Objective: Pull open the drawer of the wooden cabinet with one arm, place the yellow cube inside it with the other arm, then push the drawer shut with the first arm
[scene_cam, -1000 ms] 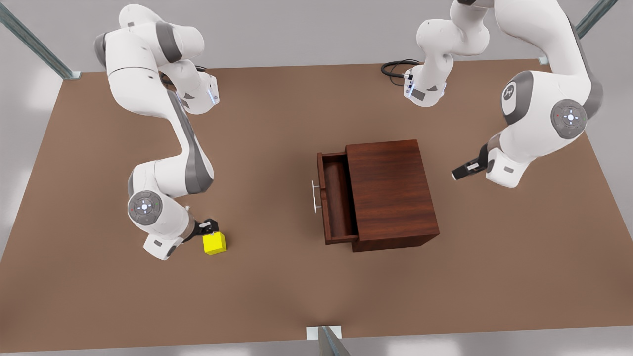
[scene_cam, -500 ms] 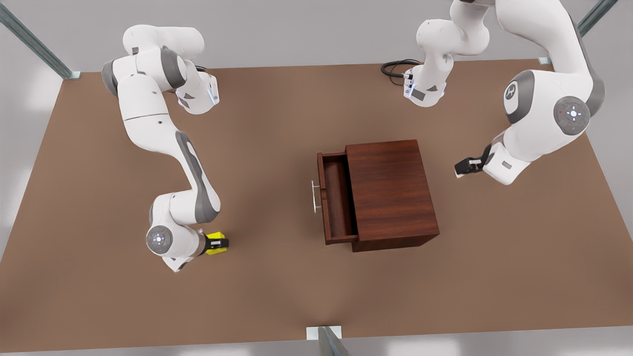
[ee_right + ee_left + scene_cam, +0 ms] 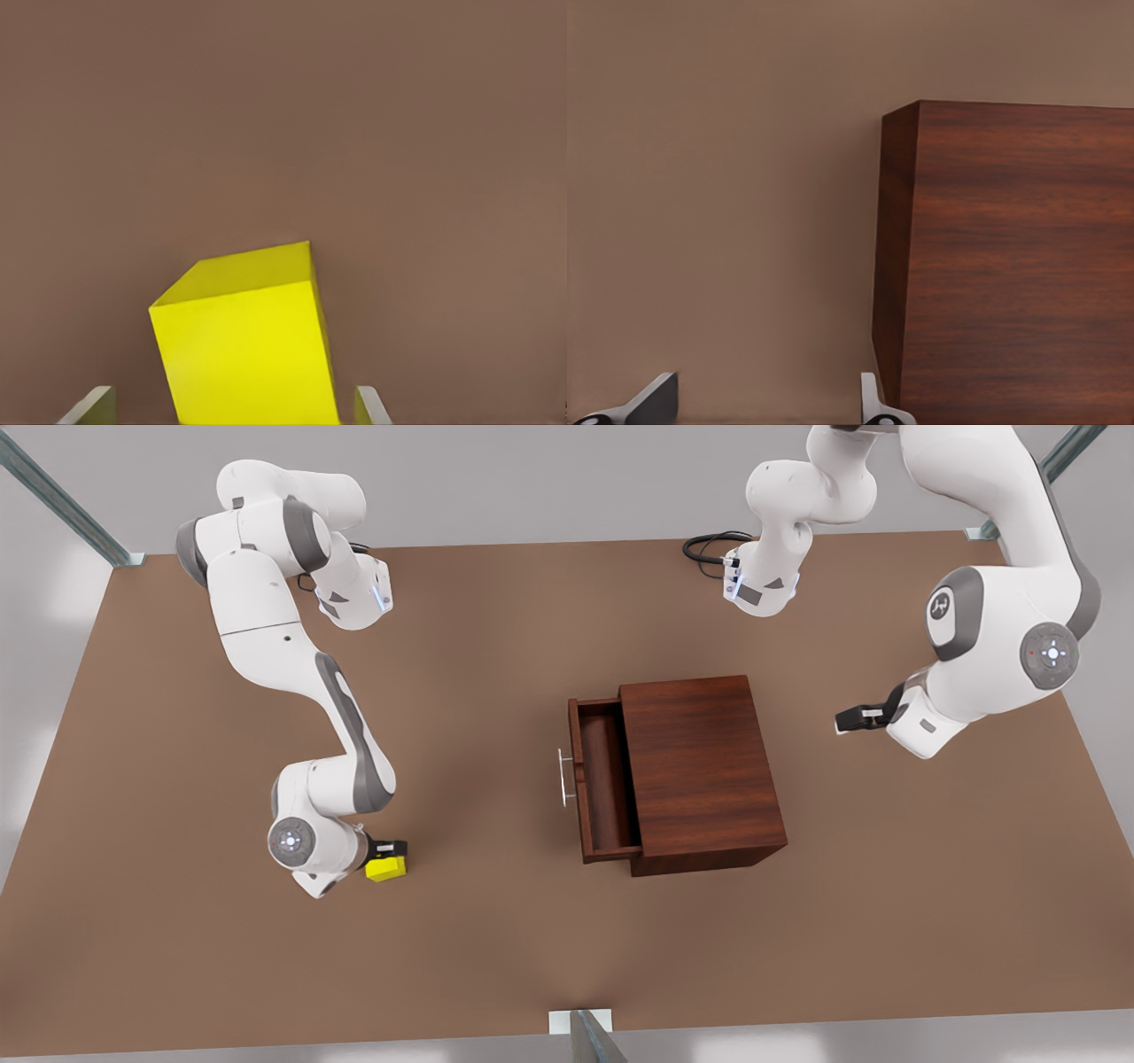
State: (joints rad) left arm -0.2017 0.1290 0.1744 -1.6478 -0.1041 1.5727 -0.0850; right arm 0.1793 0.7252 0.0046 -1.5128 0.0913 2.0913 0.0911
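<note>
— Now, item one: where do we log the right gripper (image 3: 390, 850)?

— At the front view's left, low over the yellow cube (image 3: 386, 868), which sits on the table (image 3: 496, 948) well apart from the cabinet (image 3: 700, 771). In the right wrist view the cube (image 3: 248, 350) lies between the fingertips (image 3: 90, 405), which are spread wider than the cube and show a gap on each side. We record it as open, holding nothing.

— What changed against the earlier frames?

— A second ago that gripper stood beside the cube and higher; half a second ago it lay across the cube; now it has shifted back toward the cube's far edge, with the wrist drawn in. We judge the grasp is about to be made, not yet made.

— Item two: the drawer (image 3: 602, 779)?

— Pulled out toward the front view's left, with nothing in it, handle (image 3: 562, 777) free. Unchanged across all frames.

— Item three: the left gripper (image 3: 849, 720)?

— At the front view's right, beside the cabinet, drifted further from it than before. Its wrist view shows the cabinet (image 3: 1010, 266) and fingertips (image 3: 656, 398) spread apart, holding nothing. We list that arm as waiting.
</note>
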